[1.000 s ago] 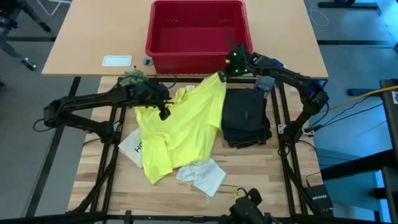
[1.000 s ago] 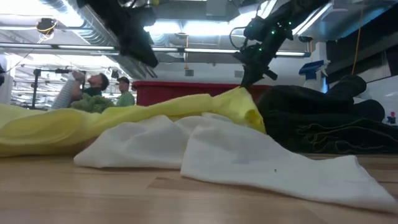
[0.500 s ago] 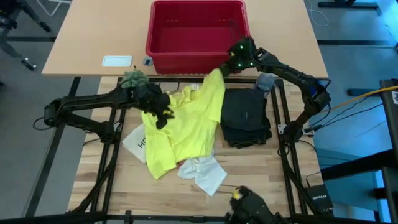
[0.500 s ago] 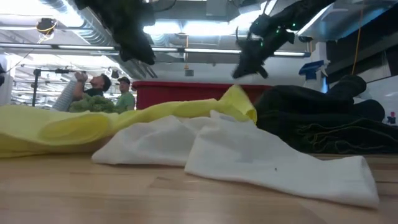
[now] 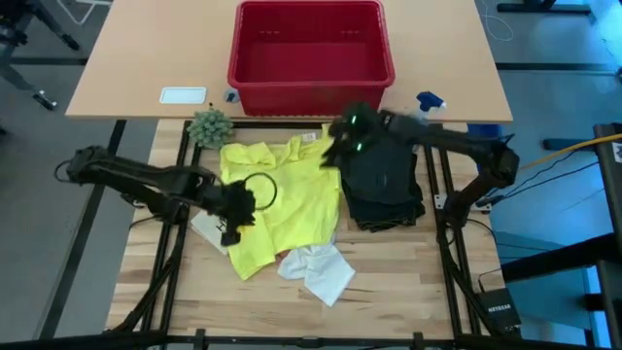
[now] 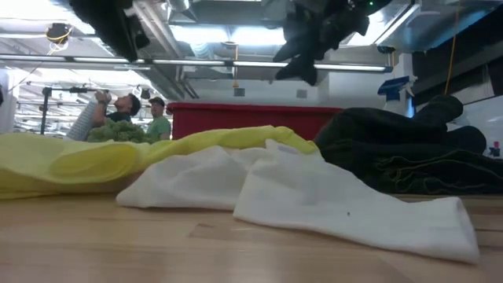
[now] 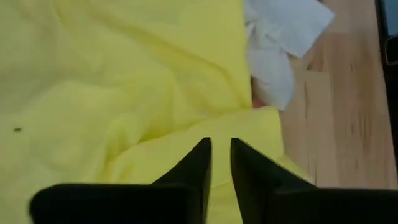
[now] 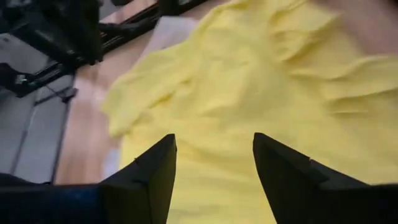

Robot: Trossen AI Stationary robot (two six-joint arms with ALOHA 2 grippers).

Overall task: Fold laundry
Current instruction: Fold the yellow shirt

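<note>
The yellow T-shirt (image 5: pixel 287 199) lies spread and rumpled on the wooden table; its near end overlaps the small white cloth (image 5: pixel 316 270). The black trousers (image 5: pixel 384 185) lie folded to its right. My left gripper (image 7: pixel 221 144) hovers over the shirt's near left part (image 5: pixel 233 209). Only a narrow gap shows between its fingers, with nothing in it. My right gripper (image 8: pixel 214 146) is open above the shirt's far right corner (image 5: pixel 335 148), clear of the cloth. In the low view both grippers hang high, the left one (image 6: pixel 110 23) and the right one (image 6: pixel 302 55).
A red basket (image 5: pixel 311 44) stands on the far table behind the shirt. A green tuft (image 5: pixel 209 124) and a blue spray bottle (image 5: pixel 428 100) sit near the far edge. A flat white printed item (image 5: pixel 206 228) pokes out under the shirt's left side.
My right gripper has let go of the shirt's far right corner, opened, and swung left and nearer over the shirt. The lifted corner has fallen flat. My left gripper has moved toward the table's near left and its fingers have drawn closer together.
</note>
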